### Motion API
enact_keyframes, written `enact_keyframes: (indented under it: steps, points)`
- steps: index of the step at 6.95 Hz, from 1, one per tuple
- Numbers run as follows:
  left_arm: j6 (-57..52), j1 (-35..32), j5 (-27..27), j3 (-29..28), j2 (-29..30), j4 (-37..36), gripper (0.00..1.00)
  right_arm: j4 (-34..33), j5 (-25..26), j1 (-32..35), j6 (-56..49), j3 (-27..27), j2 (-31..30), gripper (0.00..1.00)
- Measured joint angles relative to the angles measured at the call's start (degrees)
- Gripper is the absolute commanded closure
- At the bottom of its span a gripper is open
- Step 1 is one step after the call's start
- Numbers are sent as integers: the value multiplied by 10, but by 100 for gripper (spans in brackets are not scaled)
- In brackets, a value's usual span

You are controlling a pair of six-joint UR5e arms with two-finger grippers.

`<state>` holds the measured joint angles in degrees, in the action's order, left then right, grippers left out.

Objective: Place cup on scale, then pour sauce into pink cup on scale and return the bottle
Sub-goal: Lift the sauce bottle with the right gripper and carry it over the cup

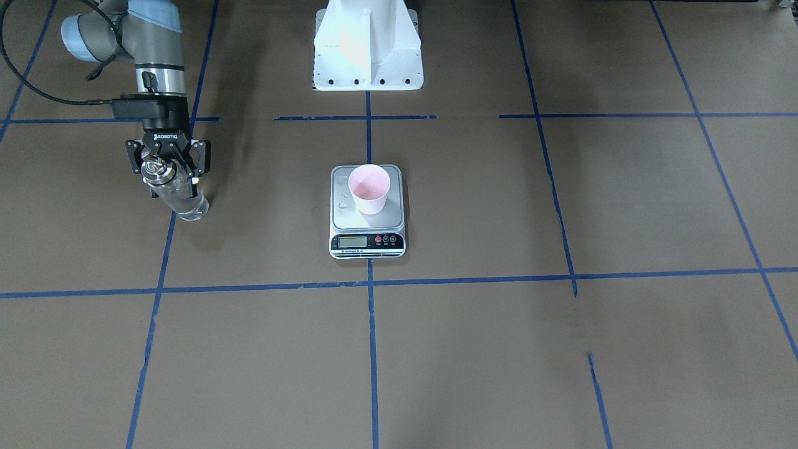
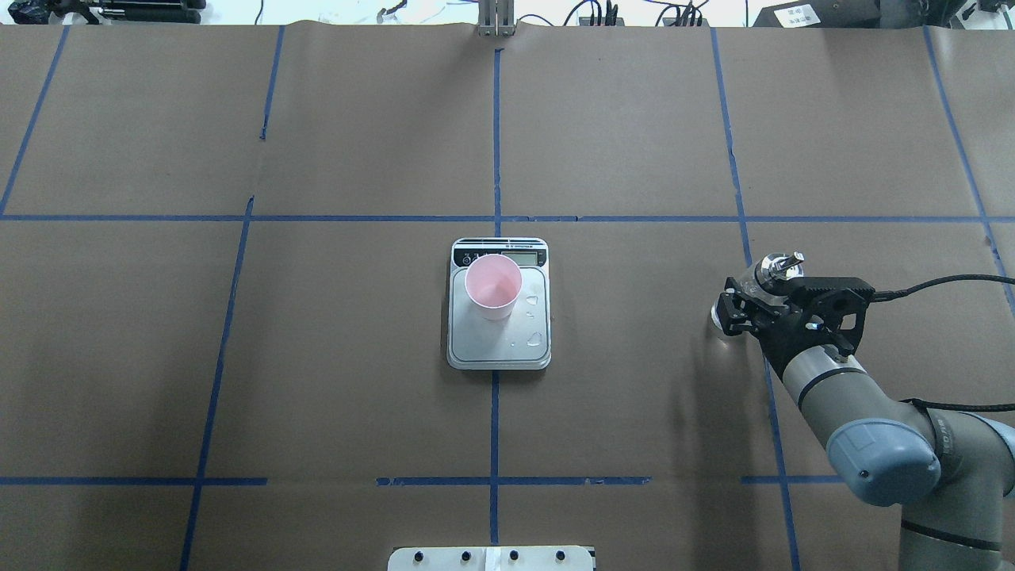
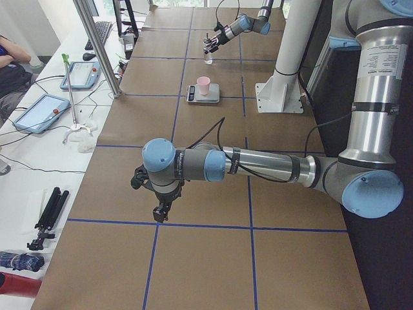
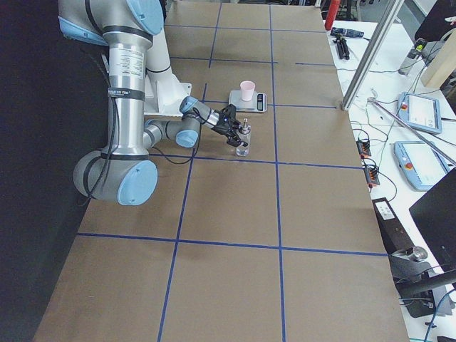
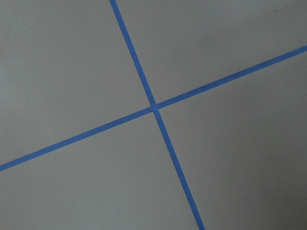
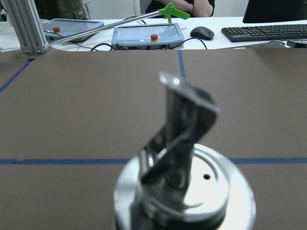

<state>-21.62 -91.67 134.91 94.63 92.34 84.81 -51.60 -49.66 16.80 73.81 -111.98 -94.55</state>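
The pink cup [image 1: 369,189] stands upright on the scale [image 1: 388,217] near the display end of its platform; it also shows in the overhead view [image 2: 493,285]. My right gripper [image 1: 173,186] is shut on the glass bottle [image 1: 189,204] just under its silver spout cap [image 2: 779,268]. The bottle stands upright with its base at the table, well to the right of the scale [image 2: 507,353]. The right wrist view shows the cap [image 6: 184,143] close up. Liquid in the bottle is hard to make out. My left gripper [image 3: 161,210] hangs over bare table far from the scale; it is open.
A few clear drops [image 2: 536,341] lie on the scale's platform beside the cup. The robot's white base [image 1: 368,47] stands behind the scale. Blue tape lines [image 5: 153,106] cross the brown table cover. Tablets and cables lie on the side bench [image 4: 417,135].
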Motion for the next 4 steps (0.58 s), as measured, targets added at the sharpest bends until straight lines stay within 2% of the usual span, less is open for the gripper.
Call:
enact_keyframes:
  steps: [2, 4]
  points:
    - [0, 0, 0, 0, -1, 0, 0, 2, -2, 20, -86, -15, 6, 100]
    - [3, 0, -1, -2, -5, -1, 0, 0, -28, 55, -199, -15, 30, 100]
